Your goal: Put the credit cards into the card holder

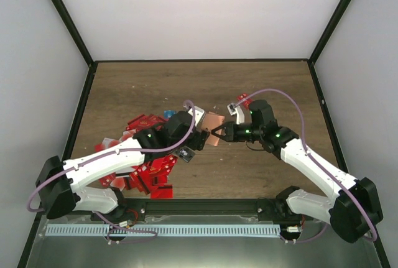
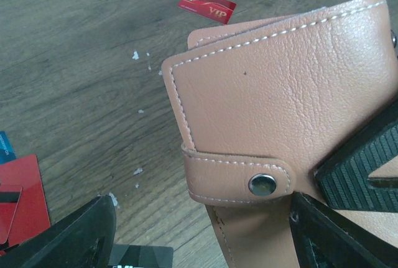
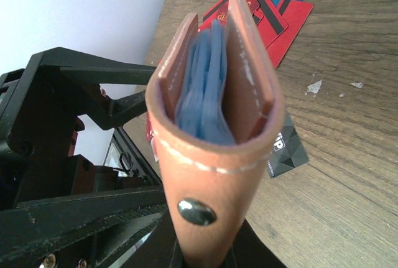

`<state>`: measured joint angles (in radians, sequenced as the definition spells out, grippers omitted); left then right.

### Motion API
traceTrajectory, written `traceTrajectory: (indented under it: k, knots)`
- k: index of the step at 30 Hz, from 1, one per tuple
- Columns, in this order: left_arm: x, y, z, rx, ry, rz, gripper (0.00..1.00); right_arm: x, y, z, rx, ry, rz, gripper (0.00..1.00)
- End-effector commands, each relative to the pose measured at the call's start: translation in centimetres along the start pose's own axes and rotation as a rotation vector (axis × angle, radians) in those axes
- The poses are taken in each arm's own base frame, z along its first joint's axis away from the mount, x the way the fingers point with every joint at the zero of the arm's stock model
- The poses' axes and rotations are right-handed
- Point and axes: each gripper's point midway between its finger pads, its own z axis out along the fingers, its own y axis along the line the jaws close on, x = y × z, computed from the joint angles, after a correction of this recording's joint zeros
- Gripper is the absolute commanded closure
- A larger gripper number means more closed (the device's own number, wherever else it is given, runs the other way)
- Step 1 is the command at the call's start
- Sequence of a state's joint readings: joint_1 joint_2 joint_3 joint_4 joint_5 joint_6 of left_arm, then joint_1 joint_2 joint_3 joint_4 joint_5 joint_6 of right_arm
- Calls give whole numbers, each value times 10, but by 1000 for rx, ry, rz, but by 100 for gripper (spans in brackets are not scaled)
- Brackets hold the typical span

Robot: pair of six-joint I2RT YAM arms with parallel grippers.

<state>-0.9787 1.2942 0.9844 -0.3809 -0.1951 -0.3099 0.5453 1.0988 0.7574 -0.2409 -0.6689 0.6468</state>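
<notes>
R hand (image 1: 222,132) clamps card holder (image 3: 211,125) at snap end, over counter (image 1: 261,175). L hand (image 2: 202,218) wide, straddling its strap. Prob light, floppy leather: grip nr fold w/ firm pinch.

Left wrist view: salmon-tan stitched leather card holder (image 2: 273,112) cut off at right edge; flat red plastic card (image 2: 31,187) cut off at left edge; black card (image 2: 140,257) cut off at bottom. Top view: white left arm (image 1: 118,159) hides part of the red card pile (image 1: 152,178).

The card holder (image 2: 280,112) is salmon-tan with white stitching and blue lining, the credit cards (image 1: 152,178) mostly red, the table (image 1: 186,87) brown wood-grain.
</notes>
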Motion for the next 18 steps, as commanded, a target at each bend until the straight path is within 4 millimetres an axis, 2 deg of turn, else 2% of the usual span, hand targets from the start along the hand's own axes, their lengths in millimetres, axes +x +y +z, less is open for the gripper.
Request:
traceTrajectory:
  k: [1, 10, 18]
  knots:
    - [-27, 5, 3, -59, -86, -16, 22, -1, 38, -7, -130, 31, -77, 99]
    - [-37, 16, 7, -136, -116, -36, 27, 3, 43, -9, -149, 52, -88, 99]
    - [-29, 23, 16, -185, -86, -8, 30, 2, 46, -11, -153, 49, -83, 99]
